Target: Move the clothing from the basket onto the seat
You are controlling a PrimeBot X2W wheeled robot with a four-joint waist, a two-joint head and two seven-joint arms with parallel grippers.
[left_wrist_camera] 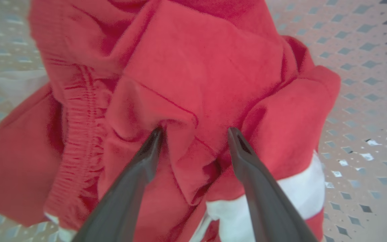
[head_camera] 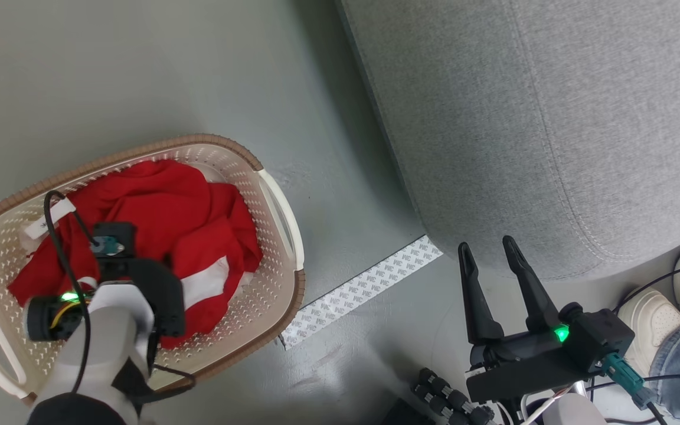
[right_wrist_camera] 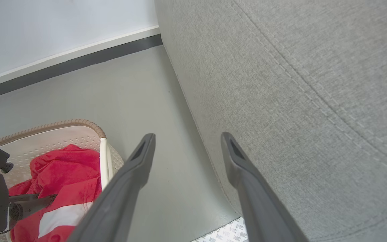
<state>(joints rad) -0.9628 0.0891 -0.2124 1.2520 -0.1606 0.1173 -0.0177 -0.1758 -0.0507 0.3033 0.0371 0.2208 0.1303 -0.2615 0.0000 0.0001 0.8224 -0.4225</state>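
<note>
In the head view, the basket [head_camera: 217, 141] sits on the grey floor [head_camera: 139, 71] at about 8 o'clock, well apart from the seat [head_camera: 552, 118], which takes up the 2 o'clock side. The clothing [head_camera: 186, 218] lies heaped inside the basket, red folds with a white band showing toward 5 o'clock of the pile. None of it lies on the seat.

Our left arm reaches down into the basket, over the pile. From the left wrist view, the left gripper [left_wrist_camera: 195, 131] has its two dark fingers spread wide. Both tips press into the red fabric, and a raised fold lies between them. The fingers are not pinched together, so nothing is clamped. An elastic-gathered seam runs at 9 o'clock of the fingers, and the white band lies at 4 o'clock.

Our right gripper [head_camera: 486, 243] hovers at 5 o'clock in the head view, over the floor just beside the seat's rounded front edge. Its fingers are parted, with nothing between them.

A strip of white printed tape [head_camera: 363, 289] lies on the floor between the basket and the seat. A person's pale shoes [head_camera: 650, 313] stand at 4 o'clock.
</note>
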